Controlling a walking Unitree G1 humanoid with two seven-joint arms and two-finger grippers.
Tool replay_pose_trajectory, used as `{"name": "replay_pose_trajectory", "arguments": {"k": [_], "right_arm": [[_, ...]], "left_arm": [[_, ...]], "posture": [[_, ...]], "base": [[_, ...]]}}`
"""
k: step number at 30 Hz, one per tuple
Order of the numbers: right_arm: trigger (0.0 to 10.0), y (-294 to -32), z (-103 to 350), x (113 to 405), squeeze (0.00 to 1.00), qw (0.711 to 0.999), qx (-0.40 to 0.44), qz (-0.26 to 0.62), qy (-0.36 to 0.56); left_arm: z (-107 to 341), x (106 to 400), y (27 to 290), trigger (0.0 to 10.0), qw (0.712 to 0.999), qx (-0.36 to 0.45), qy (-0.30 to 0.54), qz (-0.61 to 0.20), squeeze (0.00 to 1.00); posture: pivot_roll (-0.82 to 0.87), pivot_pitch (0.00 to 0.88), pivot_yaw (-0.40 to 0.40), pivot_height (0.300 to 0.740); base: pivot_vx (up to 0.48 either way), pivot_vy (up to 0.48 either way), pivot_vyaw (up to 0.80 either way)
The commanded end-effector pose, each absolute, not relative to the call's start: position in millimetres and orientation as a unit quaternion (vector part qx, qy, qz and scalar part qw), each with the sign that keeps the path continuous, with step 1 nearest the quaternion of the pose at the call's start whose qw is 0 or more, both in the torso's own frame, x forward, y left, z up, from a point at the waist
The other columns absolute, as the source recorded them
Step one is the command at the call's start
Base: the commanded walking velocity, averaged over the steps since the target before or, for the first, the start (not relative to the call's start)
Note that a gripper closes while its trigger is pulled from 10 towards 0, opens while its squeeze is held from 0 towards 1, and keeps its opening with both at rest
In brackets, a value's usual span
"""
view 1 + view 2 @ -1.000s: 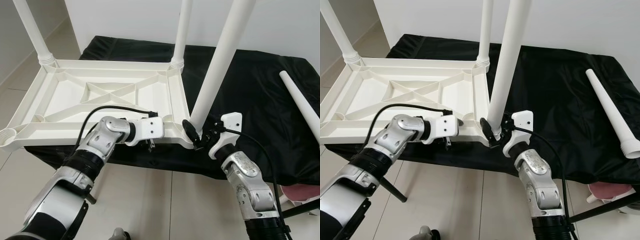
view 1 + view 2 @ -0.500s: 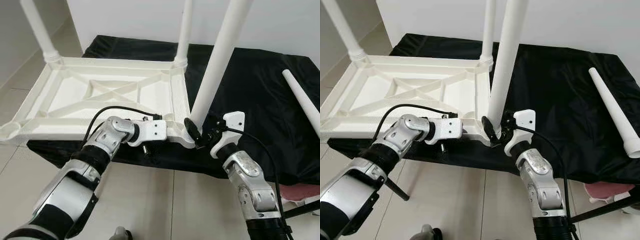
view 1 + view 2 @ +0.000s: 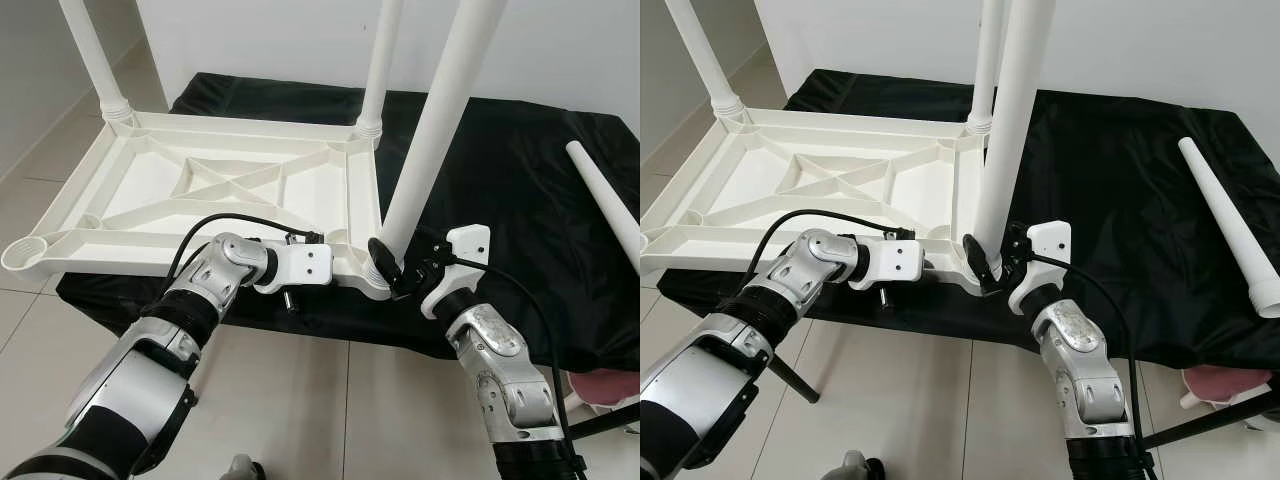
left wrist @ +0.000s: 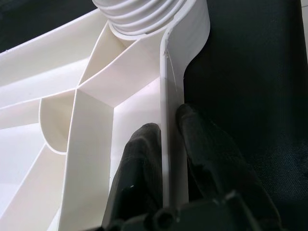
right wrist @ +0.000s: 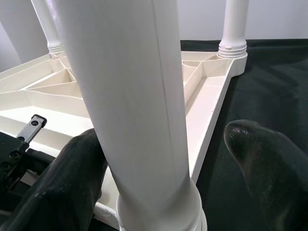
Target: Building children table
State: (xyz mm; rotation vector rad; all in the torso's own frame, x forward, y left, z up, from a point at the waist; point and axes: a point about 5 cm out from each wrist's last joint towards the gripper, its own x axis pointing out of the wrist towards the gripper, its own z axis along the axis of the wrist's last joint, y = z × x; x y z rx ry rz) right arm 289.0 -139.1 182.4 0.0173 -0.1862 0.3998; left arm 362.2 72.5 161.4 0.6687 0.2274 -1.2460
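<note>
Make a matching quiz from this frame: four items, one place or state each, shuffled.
1. left end effector
2. right end effector
3. loose table leg
4. empty corner socket

a. lying on the black cloth
b. open, fingers either side of the near corner leg
c. on the tabletop's near-left corner
d. pinching the tabletop's near rim

Pairs: 1-d, 2-b, 3-a, 4-c

A: What colour is the upturned table top?

B: White all over, ribs included, and the 3 legs standing in it are white too, like the nearest leg. The loose leg is the same white.

A: And underneath?

B: A plain black cloth, no pattern. The floor is pale beige tile with thin grey grout lines.

A: The robot?

B: Silver arms, white wrist housings, black fingers and black cables.
</note>
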Motion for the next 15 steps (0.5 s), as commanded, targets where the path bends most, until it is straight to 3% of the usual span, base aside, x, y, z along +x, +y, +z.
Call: {"name": "replay_pose_trajectory", "arguments": {"k": [1,15], "right_arm": [[10.0,-135.7,184.4,287.3,0.00,0.973,0.008,0.211,-0.093],[10.0,-135.4,201.3,293.4,0.00,0.939,-0.066,0.324,-0.091]], "left_arm": [[152.8,355.3,71.7,0.0,0.715,0.314,0.126,-0.611,0.00],[152.2,354.0,72.6,0.0,0.709,0.312,0.121,-0.621,0.00]], "posture": [[-0.02,0.124,-0.004,0.740],[-0.02,0.130,-0.005,0.740]], "base": [[0.000,0.000,0.00],[0.000,0.000,0.00]]}}
